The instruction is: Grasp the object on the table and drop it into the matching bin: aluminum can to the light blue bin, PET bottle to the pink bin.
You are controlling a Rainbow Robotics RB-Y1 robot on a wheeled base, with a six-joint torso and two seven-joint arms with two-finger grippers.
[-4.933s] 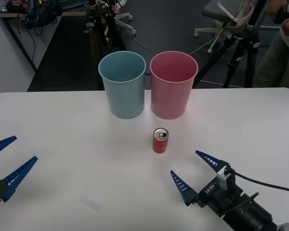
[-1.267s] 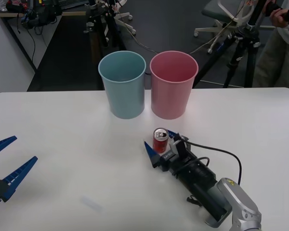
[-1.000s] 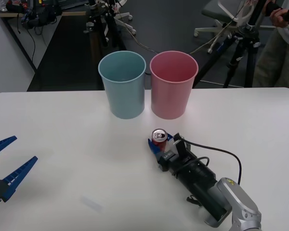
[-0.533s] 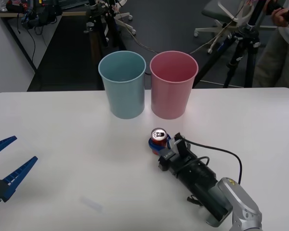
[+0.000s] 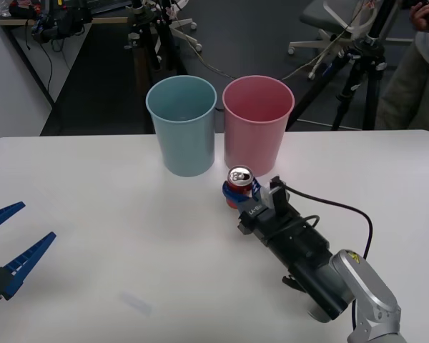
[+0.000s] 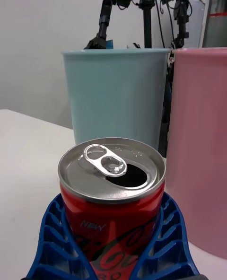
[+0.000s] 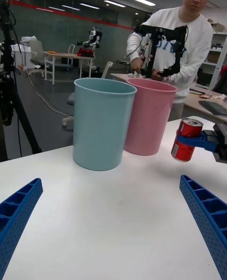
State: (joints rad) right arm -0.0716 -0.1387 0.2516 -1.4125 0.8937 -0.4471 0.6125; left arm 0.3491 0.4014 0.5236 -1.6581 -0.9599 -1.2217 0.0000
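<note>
We see the two bins standing side by side at the far middle of the desk (image 5: pixel 93 186), the light blue bin (image 5: pixel 181 126) almost touching the pink bin (image 5: pixel 257 126), so no end effector passes between them. Both mouths are open and nothing hangs over them. The right end effector (image 5: pixel 240 194), clamped on the aluminum can (image 5: pixel 239 185), sits just in front of the pink bin, with the can raised off the desk in the left wrist view; its arm slants across the near right of the desk. The left end effector (image 5: pixel 14 239) waits, fingers spread, at the near left edge. Between them we find a wide bare stretch of desk running up to the light blue bin.
</note>
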